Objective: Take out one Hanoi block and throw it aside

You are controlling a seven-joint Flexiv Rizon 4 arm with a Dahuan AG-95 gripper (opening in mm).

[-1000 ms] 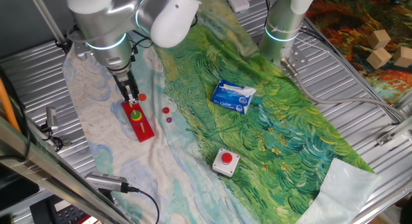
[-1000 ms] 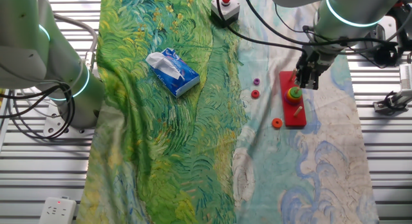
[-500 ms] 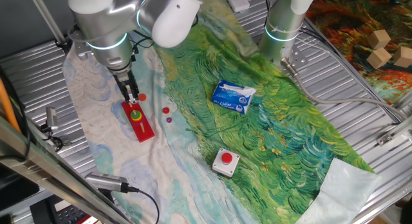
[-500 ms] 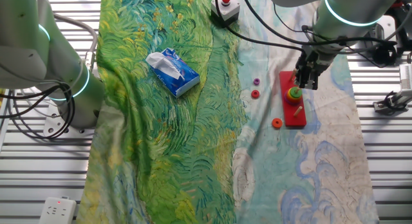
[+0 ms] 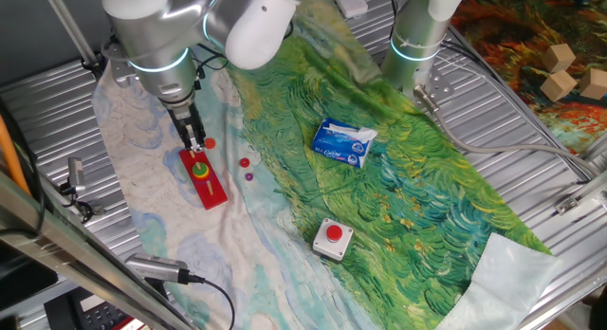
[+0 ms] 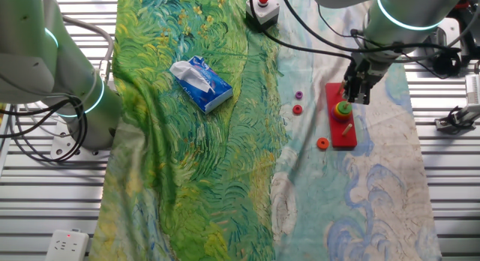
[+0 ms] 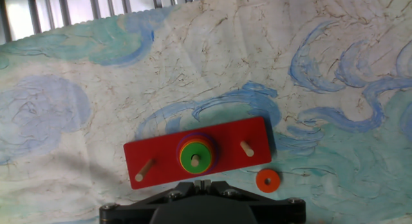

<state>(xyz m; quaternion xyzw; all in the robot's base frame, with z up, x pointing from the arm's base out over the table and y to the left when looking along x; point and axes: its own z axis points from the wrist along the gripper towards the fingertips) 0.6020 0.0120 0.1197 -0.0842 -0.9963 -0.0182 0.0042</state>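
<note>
The hand (image 5: 195,146) hung just above the far end of the red board (image 5: 204,177), its two fingers pointing down and set close together. They gripped nothing: in the hand view the closed fingertips showed at the bottom edge, with nothing between them. In the other fixed view the hand (image 6: 355,97) stood right beside the green block (image 6: 343,108), seemingly a little above it.

The green block (image 7: 195,157) sat on the middle peg of the board (image 7: 199,151), on top of a yellow disc whose rim showed around it. A bare wooden peg (image 7: 144,170) stood on the left of the board and another peg (image 7: 246,148) on the right in the hand view.

An orange disc (image 7: 268,181) lay on the cloth just off the board's right corner, apart from it. In the other fixed view a small red disc (image 6: 297,109) and a tiny purple disc (image 6: 298,95) lay on the cloth to the left of the board.

Farther across the tabletop (image 5: 531,150) lay a blue tissue pack (image 5: 344,142) and a red push button in a white box (image 5: 333,238).
</note>
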